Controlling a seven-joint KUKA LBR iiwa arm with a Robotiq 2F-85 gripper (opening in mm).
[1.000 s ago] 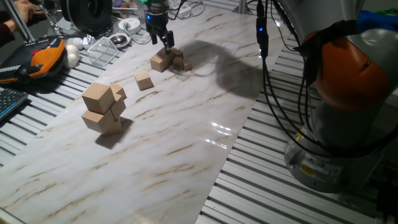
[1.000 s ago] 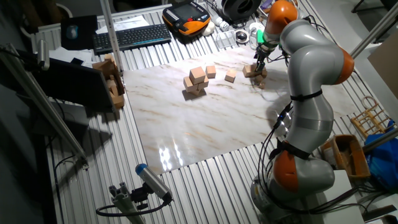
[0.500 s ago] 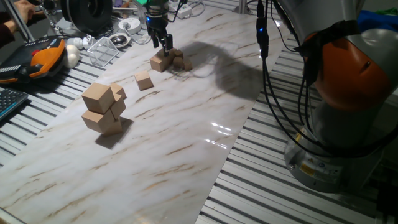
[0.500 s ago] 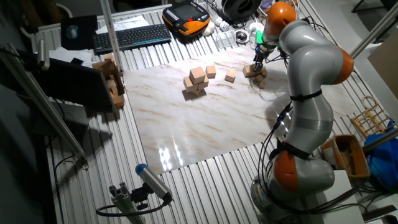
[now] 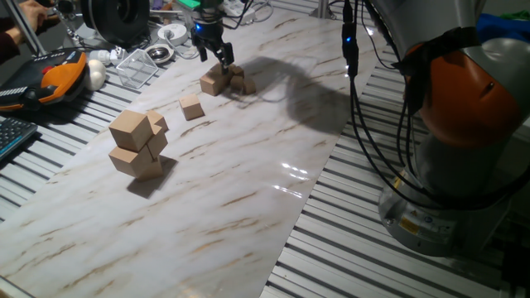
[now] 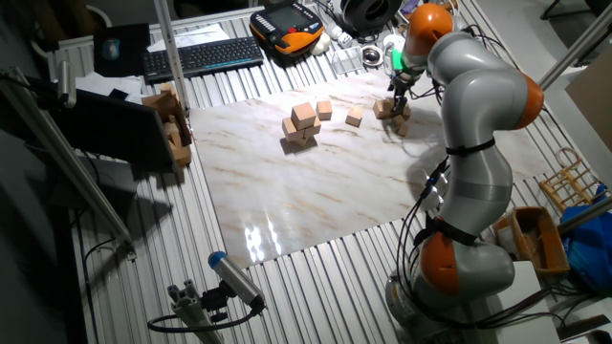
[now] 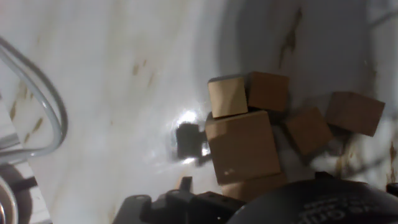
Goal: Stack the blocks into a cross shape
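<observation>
My gripper (image 5: 214, 55) (image 6: 396, 87) hovers just above a small cluster of tan blocks (image 5: 215, 82) (image 6: 389, 109) at the far end of the marble board. Its fingers stand apart with nothing between them. In the hand view a mid-size block (image 7: 242, 149) lies directly below, with several smaller cubes (image 7: 268, 91) crowded against it. Another mid-size block (image 5: 192, 107) (image 6: 355, 117) lies alone nearer the board's middle. One more (image 6: 324, 109) sits beside the big cubes.
Several clearly bigger tan cubes (image 5: 135, 145) (image 6: 301, 124) are stacked left of centre. A clear plastic box (image 5: 137, 66), an orange pendant (image 5: 58, 74) and cables crowd the far left edge. The arm's base (image 5: 464, 165) stands at the right.
The gripper has stayed almost in place above the cluster. The blocks have not visibly moved.
</observation>
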